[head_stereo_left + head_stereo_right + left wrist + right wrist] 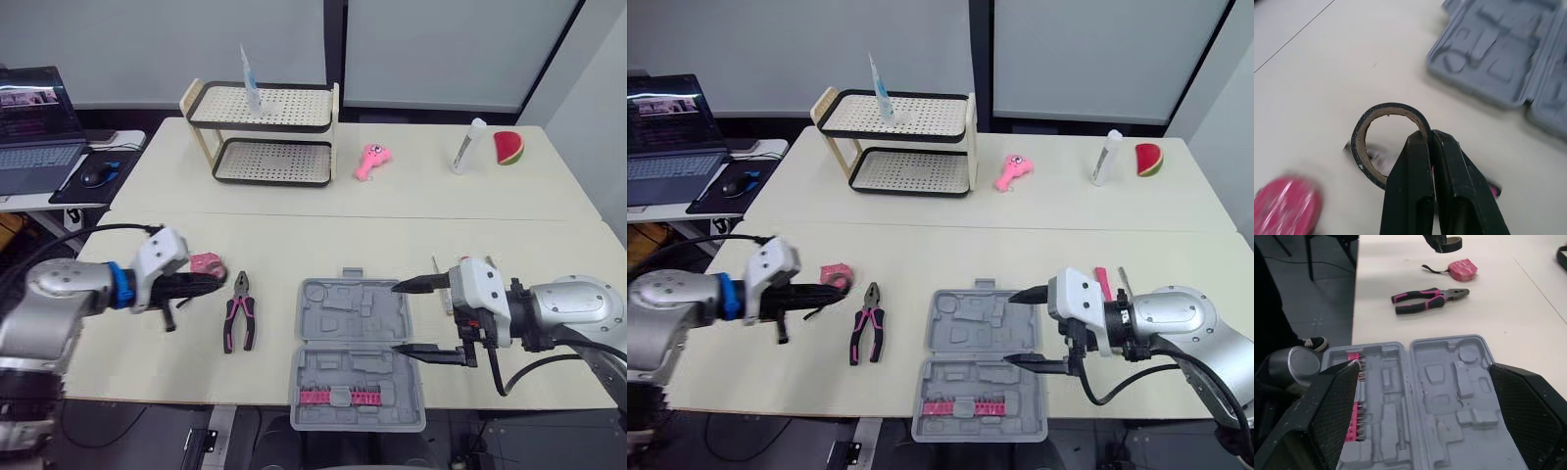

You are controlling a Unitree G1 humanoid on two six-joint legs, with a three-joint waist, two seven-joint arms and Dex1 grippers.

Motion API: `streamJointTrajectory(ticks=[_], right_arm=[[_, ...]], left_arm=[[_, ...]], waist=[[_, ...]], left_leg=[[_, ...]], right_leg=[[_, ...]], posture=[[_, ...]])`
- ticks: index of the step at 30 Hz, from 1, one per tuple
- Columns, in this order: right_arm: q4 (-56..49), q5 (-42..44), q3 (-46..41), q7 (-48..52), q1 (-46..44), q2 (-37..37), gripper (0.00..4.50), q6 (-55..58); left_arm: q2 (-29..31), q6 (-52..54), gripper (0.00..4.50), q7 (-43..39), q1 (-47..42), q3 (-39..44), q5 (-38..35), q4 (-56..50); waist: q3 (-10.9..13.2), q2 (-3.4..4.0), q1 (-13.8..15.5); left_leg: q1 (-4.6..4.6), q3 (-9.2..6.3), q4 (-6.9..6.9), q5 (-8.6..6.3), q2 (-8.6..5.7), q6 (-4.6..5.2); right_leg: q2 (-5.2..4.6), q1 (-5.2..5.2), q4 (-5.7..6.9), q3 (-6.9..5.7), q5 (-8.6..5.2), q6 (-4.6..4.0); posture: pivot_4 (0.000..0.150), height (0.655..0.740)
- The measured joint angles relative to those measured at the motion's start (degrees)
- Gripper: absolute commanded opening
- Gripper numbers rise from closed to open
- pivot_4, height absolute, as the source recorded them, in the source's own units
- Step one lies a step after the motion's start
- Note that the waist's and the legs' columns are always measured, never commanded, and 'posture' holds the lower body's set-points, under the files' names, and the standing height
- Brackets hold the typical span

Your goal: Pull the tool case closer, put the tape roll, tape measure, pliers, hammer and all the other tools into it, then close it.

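Left of tool case, tape roll pinched in left claw

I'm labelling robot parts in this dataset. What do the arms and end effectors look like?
Both arms are rounded silver-grey shells ending in white wrist housings. The left arm carries a blue ring before its housing. The left end effector and right end effector each have two long, tapering black fingers; the right pair shows a fine mesh texture. Black cables loop off both wrists.
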Motion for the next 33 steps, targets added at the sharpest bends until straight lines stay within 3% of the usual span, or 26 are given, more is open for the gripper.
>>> streamJointTrajectory(ticks=[6,14,33], right_arm=[[-1.9,-0.3,-0.4,-4.4,2.0,0.0,4.5,3.4],[-4.5,-0.4,0.3,-7.5,3.2,0.3,4.5,5.1],[-4.8,-3.2,2.0,-10.4,3.0,1.0,4.5,5.9]], left_arm=[[-8.8,9.0,0.02,5.2,-6.1,-7.9,-0.9,-5.3],[-17.3,9.8,0.02,8.1,-12.7,-16.9,2.4,0.8],[-23.1,3.6,0.02,9.4,-13.5,-20.3,8.6,15.4]], waist=[[0.0,-0.01,0.0],[0.0,-0.03,0.0],[0.0,-0.04,0.1]], left_leg=[[-0.01,0.01,0.02,0.0,0.01,0.0],[-0.04,0.01,0.17,0.0,-0.04,0.0],[-0.12,-0.06,0.42,-0.01,-0.06,0.01]], right_leg=[[0.05,-0.01,0.03,0.01,0.0,0.0],[0.06,0.06,-0.01,0.01,0.0,0.0],[0.05,0.08,0.02,-0.01,0.0,0.0]], posture=[[0.15,0.729],[0.15,0.729],[0.15,0.729]])
